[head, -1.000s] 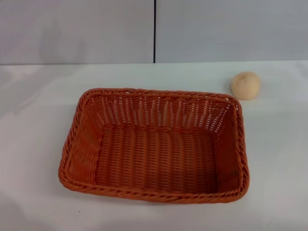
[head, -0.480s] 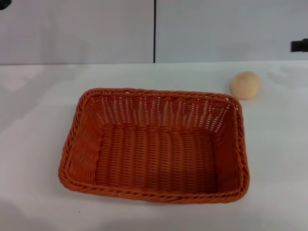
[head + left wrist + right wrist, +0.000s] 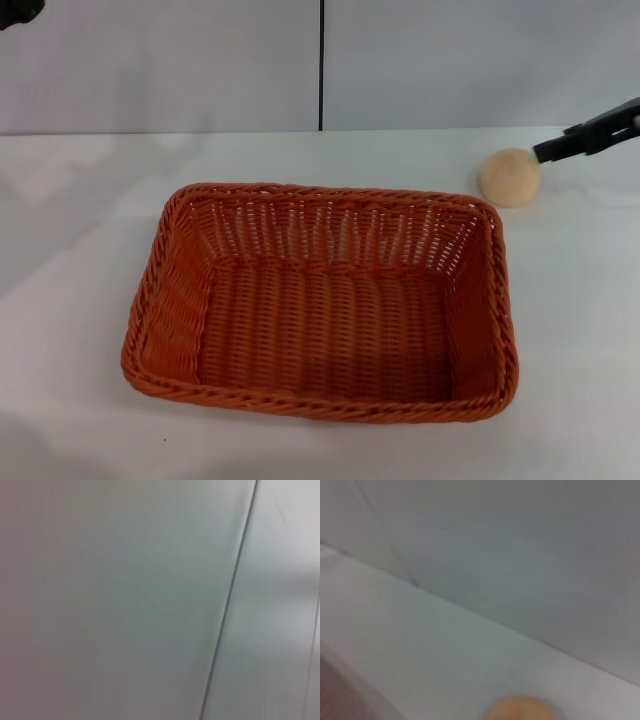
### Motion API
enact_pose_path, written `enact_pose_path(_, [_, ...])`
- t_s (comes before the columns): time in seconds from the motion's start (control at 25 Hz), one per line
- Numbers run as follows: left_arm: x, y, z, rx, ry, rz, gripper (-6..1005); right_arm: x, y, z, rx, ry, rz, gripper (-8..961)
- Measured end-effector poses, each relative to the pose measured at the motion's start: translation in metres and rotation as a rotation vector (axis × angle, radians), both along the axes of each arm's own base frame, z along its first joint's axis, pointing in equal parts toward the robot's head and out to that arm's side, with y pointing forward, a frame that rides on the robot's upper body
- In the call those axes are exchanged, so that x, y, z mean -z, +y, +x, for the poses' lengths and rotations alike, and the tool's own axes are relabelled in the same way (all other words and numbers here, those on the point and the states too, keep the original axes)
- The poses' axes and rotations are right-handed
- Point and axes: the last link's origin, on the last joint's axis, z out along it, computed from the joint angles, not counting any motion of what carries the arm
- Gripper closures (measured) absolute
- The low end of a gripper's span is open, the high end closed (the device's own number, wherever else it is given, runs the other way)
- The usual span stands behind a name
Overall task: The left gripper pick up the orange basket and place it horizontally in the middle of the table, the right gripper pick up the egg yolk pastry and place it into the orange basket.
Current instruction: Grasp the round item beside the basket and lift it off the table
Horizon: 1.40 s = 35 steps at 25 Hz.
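Note:
The orange basket [image 3: 320,300] lies lengthwise across the middle of the white table [image 3: 80,220], empty. The egg yolk pastry [image 3: 510,177] rests on the table behind the basket's right far corner; it also shows at the edge of the right wrist view as a blurred pastry [image 3: 520,710]. My right gripper [image 3: 547,153] reaches in from the right edge, its black tip just right of the pastry and slightly above it. Only a black bit of my left gripper [image 3: 12,12] shows, raised at the top left corner, far from the basket.
A grey wall [image 3: 450,60] with a dark vertical seam [image 3: 321,65] stands behind the table. The left wrist view holds only this wall [image 3: 125,600]. Bare tabletop surrounds the basket on all sides.
My right gripper has come in from the right edge, lower and leftward, up to the pastry. The left arm's black bit has come into view at the top left corner. Basket and pastry have not moved.

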Motion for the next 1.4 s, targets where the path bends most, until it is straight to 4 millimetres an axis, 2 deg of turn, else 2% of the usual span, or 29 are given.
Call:
enact_pose_path(0.28, [0.007,0.000,0.004,0.018,0.008,-0.033,186,0.024,0.000,-0.001,-0.002,-0.021,0.021,339])
enact_pose_path(0.76, [0.011,0.002,0.003,-0.002,-0.009,-0.046,186,0.040,-0.006,-0.004,-0.003,-0.003,-0.003,365])
enact_pose_path(0.96, [0.012,0.002,0.003,-0.002,-0.008,-0.044,186,0.041,-0.007,-0.004,-0.004,-0.001,-0.004,541])
enact_pose_path(1.4, [0.013,0.006,0.006,0.002,-0.011,-0.050,186,0.040,-0.006,-0.007,-0.044,0.014,0.005,721])
